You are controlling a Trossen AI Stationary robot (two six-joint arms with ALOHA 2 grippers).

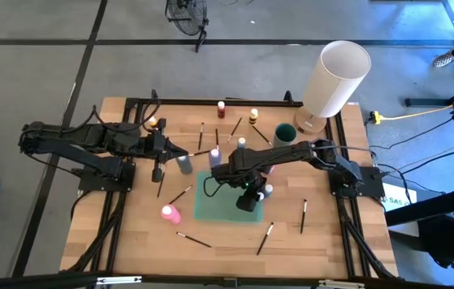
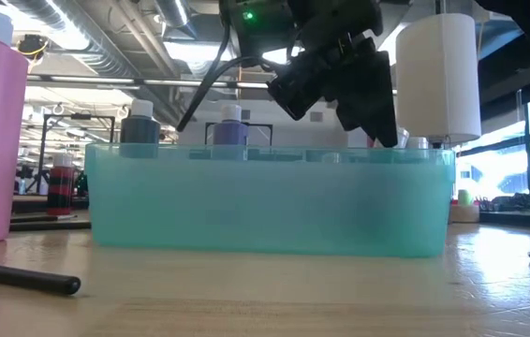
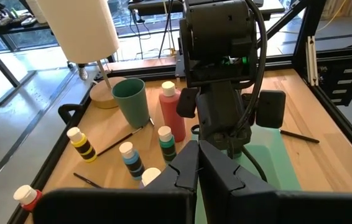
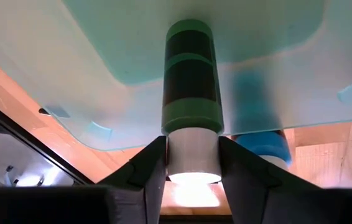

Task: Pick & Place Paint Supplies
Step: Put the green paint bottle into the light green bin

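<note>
My right gripper (image 1: 247, 193) hangs over the teal tray (image 1: 211, 210), shut on a green paint bottle (image 4: 188, 81) with dark bands and a white cap. The bottle's base end points down into the tray (image 4: 101, 56); whether it touches the floor does not show. In the low view the right gripper (image 2: 368, 103) dips behind the tray's wall (image 2: 274, 201). My left gripper (image 1: 157, 172) hovers shut left of the tray, holding nothing; its fingers (image 3: 198, 149) meet. A pink bottle (image 1: 170, 213) stands near the tray's left corner. Thin brushes (image 1: 193, 239) lie on the wood. My right gripper pinches the green bottle's white cap (image 4: 191, 158) between its two fingers (image 4: 154, 165), one on each side. The fingers come steeply from above and lie along the bottle. The bottle points away below them, base first, over the tray's inside.
Several small bottles (image 3: 166, 142) and a red one (image 3: 171, 106) stand behind the tray, next to a green cup (image 3: 131, 99). A blue bottle (image 4: 263, 146) stands just outside the tray's wall. The large white cylinder (image 1: 335, 76) is at the far right corner. More brushes (image 1: 265, 238) lie near the front.
</note>
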